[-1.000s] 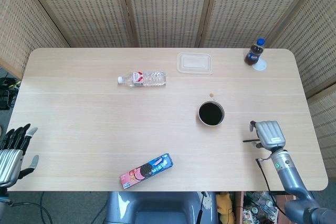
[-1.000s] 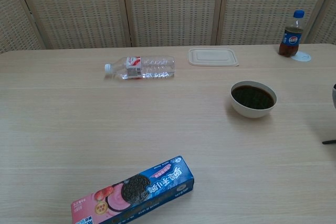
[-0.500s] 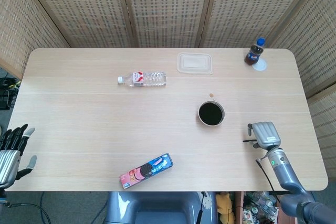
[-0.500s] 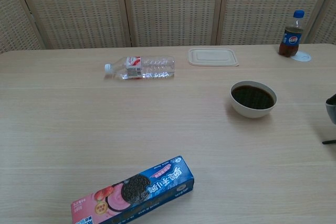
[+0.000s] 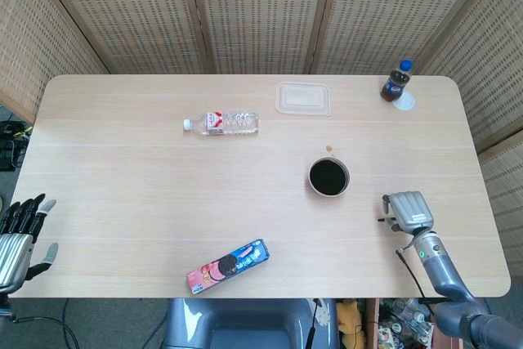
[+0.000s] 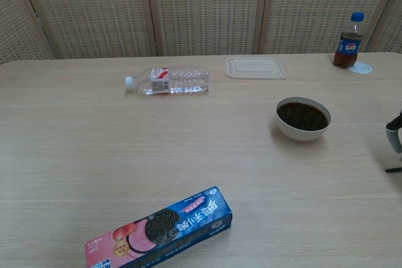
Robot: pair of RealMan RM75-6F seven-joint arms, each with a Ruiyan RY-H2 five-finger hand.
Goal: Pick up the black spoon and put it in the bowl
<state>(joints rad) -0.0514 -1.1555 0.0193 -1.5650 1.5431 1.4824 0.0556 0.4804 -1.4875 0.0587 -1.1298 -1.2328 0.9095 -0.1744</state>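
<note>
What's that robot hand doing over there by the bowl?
The robot's right hand is down over a black spoon lying on the table, just right of the bowl of dark liquid. Only a bit of the spoon pokes out from under the hand, so I can't tell if it has a grip. The spoon isn't in the bowl yet. The left hand waits off the table's near left corner, fingers apart, holding nothing.
</note>
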